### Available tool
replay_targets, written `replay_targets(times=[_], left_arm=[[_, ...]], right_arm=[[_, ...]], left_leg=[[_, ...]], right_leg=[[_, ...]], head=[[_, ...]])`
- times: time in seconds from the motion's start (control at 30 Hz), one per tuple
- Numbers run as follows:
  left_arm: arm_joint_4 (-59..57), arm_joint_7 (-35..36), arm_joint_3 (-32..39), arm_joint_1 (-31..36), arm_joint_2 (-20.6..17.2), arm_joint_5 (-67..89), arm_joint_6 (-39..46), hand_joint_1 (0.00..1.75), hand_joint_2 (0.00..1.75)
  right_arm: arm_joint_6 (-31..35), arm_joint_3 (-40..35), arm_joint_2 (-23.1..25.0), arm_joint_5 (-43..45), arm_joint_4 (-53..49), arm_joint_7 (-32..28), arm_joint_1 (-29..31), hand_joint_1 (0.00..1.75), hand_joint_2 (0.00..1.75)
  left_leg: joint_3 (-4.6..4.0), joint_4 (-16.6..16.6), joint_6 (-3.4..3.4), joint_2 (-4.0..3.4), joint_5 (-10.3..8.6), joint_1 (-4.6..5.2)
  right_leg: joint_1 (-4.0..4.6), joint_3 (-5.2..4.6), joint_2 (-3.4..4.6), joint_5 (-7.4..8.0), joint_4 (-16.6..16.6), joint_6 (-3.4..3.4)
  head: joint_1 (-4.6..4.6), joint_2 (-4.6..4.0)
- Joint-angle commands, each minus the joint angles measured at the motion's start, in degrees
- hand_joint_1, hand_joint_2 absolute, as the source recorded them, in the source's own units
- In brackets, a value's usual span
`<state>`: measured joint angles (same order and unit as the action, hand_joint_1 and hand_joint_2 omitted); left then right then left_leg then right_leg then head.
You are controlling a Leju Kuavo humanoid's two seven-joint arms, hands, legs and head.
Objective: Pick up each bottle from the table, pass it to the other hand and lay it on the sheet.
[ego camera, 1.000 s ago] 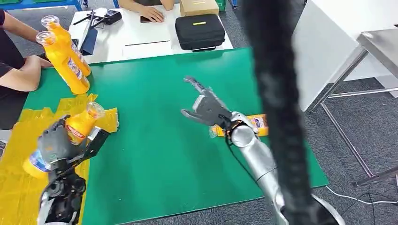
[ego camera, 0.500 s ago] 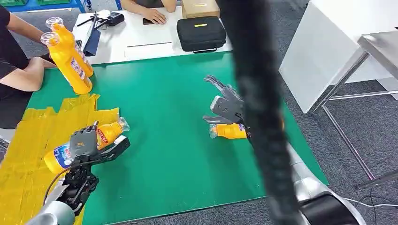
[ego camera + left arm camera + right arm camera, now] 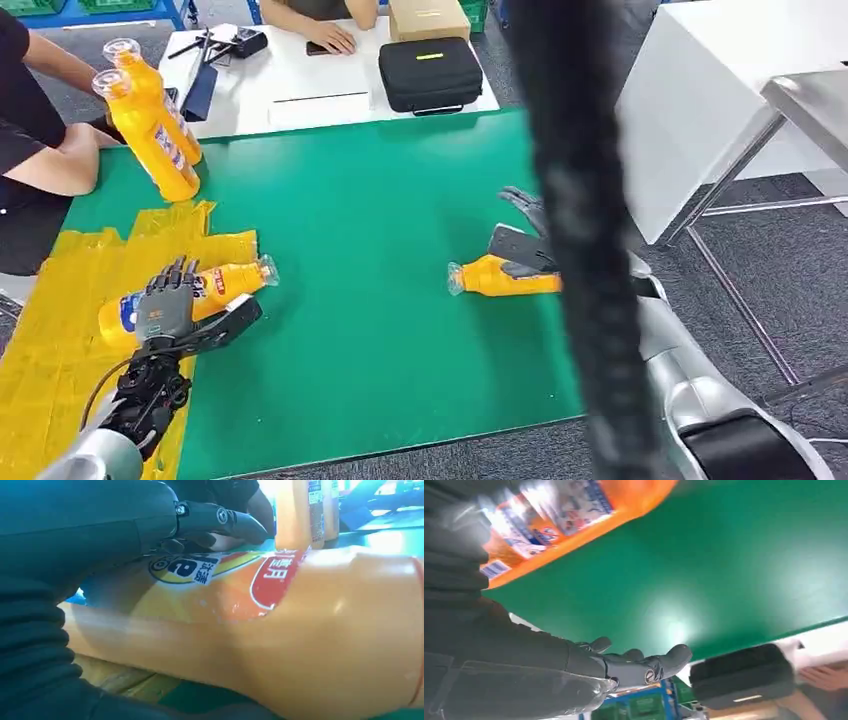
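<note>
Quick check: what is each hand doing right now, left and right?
Left hand: rests on the bottle on the yellow sheet; a firm grip cannot be told.
Right hand: open, fingers spread above the bottle on the green table.

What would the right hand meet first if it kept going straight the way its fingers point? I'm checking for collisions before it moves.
Probably nothing close: the right hand, over the lying bottle, points across bare green table towards the black case on the white table beyond. Depth is unclear.
</note>
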<state>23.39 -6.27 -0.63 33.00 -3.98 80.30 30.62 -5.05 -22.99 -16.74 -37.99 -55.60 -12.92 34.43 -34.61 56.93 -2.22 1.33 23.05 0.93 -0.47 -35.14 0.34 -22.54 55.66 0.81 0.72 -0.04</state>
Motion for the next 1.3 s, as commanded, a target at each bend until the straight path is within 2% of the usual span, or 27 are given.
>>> replay_targets(times=[0.03,0.1,0.13,0.2,0.37,0.43,0.6,0.7,0.87,0.9,0.93,1.03,1.07,1.23,1.3], left_arm=[[7.31,-20.0,8.84,-3.43,4.17,-20.31,2.77,0.0,0.0],[14.93,-21.73,8.08,-6.13,4.69,-25.93,2.38,0.0,0.0],[23.67,-26.36,8.5,-9.29,5.58,-36.29,-1.73,0.0,0.0],[31.69,-23.65,5.88,-12.69,4.72,-39.4,-3.56,0.0,0.0],[30.83,-23.36,5.48,-12.5,4.45,-39.8,-3.42,0.0,0.0],[32.49,-27.71,5.86,-12.73,5.01,-47.06,-5.64,0.0,0.0],[40.83,-26.67,2.44,-14.79,6.24,-52.22,-10.79,0.0,0.0],[42.81,-26.23,0.34,-15.8,5.95,-53.96,-12.07,0.0,0.0],[42.78,-27.44,-1.81,-15.55,5.62,-56.43,-13.26,0.0,0.0],[42.64,-27.54,-2.46,-15.12,5.83,-57.4,-14.1,0.0,0.0],[42.46,-27.57,-3.14,-14.78,5.81,-57.47,-14.1,0.0,0.0],[42.5,-27.31,-4.56,-14.56,5.53,-58.52,-13.43,0.0,0.0],[43.35,-27.06,-4.89,-15.18,5.29,-59.18,-13.52,0.0,0.0],[44.09,-26.98,-5.0,-15.71,5.03,-59.44,-13.53,0.0,0.0],[44.43,-25.61,-4.82,-16.07,5.12,-62.37,-16.26,0.0,0.0]], right_arm=[[0.82,1.42,-2.38,-1.74,6.89,0.86,-0.31,0.0,1.75],[0.99,2.3,-2.58,-2.29,6.68,0.91,-1.29,0.0,1.75],[1.09,2.97,-2.16,-3.48,6.35,1.54,-2.3,0.0,1.75],[1.19,3.87,-1.31,-4.75,5.96,2.19,-3.65,0.0,1.75],[1.25,3.99,-1.11,-4.96,5.89,2.28,-3.54,0.0,1.75],[0.88,4.36,-1.2,-5.88,5.88,3.07,-3.93,0.0,1.75],[1.31,5.99,-3.38,-7.05,5.06,4.27,-9.26,0.0,1.75],[1.22,6.1,-2.91,-9.33,5.65,5.25,-11.2,0.0,1.75],[2.24,2.7,0.36,-14.89,17.22,7.61,-6.43,0.0,1.75],[2.77,1.38,1.44,-16.64,21.87,8.26,-4.6,0.59,1.75],[2.41,0.4,2.12,-17.63,25.06,8.5,-3.67,1.43,1.75],[2.95,-1.46,2.87,-19.14,30.72,8.35,-2.95,1.71,1.75],[2.57,-2.01,2.68,-19.48,31.62,8.32,-3.27,1.75,1.75],[2.43,-2.27,2.24,-19.64,31.1,8.25,-3.64,1.75,1.75],[1.22,-3.56,1.81,-20.79,30.9,8.87,-4.5,1.75,1.75]], left_leg=[[0.11,-0.02,0.18,-0.1,0.05,-0.07],[0.06,-0.01,0.15,0.12,0.01,-0.08],[0.05,0.0,0.16,0.13,0.02,-0.1],[0.08,0.03,0.19,-0.04,0.13,-0.15],[-0.03,0.11,0.22,-0.39,0.24,-0.11],[-0.28,0.07,0.17,-0.23,0.13,-0.06],[-0.5,0.05,0.1,-0.05,0.09,-0.11],[-0.45,0.07,0.14,0.01,0.16,-0.11],[-0.27,0.03,0.16,-0.22,0.25,-0.16],[-0.22,0.05,0.2,-0.18,0.26,-0.18],[-0.23,0.07,0.21,-0.27,0.26,-0.19],[-0.21,-0.02,0.18,-0.17,0.17,-0.2],[-0.2,-0.01,0.11,-0.1,0.15,-0.19],[0.37,-0.07,0.12,-0.01,0.2,-0.24],[0.54,-0.09,0.15,-0.07,0.25,-0.26]], right_leg=[[0.06,0.13,-0.03,-0.01,-0.08,-0.02],[0.08,0.11,-0.23,-0.03,-0.1,0.0],[0.09,0.11,-0.25,-0.05,-0.11,0.01],[0.15,0.15,-0.11,-0.08,-0.15,0.02],[0.11,-0.07,0.25,-0.13,0.02,0.0],[0.06,-0.31,0.13,-0.07,0.0,0.0],[0.1,-0.49,0.0,-0.07,-0.06,0.02],[0.12,-0.4,-0.07,-0.14,-0.06,0.04],[0.17,-0.24,0.11,-0.09,-0.15,0.03],[0.19,-0.18,0.05,-0.13,-0.15,0.02],[0.21,-0.2,0.13,-0.1,-0.14,0.02],[0.22,-0.15,0.05,-0.04,-0.24,0.01],[0.21,-0.17,0.02,-0.05,-0.22,0.02],[0.27,0.42,-0.11,-0.13,-0.39,0.04],[0.29,0.62,-0.09,-0.17,-0.44,0.12]], head=[[0.02,0.0],[0.02,0.0],[0.02,0.0],[-0.02,0.0],[0.0,0.0],[0.0,0.0],[0.0,0.0],[0.0,0.0],[-0.02,0.0],[0.0,0.0],[0.0,0.0],[0.0,0.0],[-0.02,0.0],[-0.07,0.0],[-0.02,0.0]])
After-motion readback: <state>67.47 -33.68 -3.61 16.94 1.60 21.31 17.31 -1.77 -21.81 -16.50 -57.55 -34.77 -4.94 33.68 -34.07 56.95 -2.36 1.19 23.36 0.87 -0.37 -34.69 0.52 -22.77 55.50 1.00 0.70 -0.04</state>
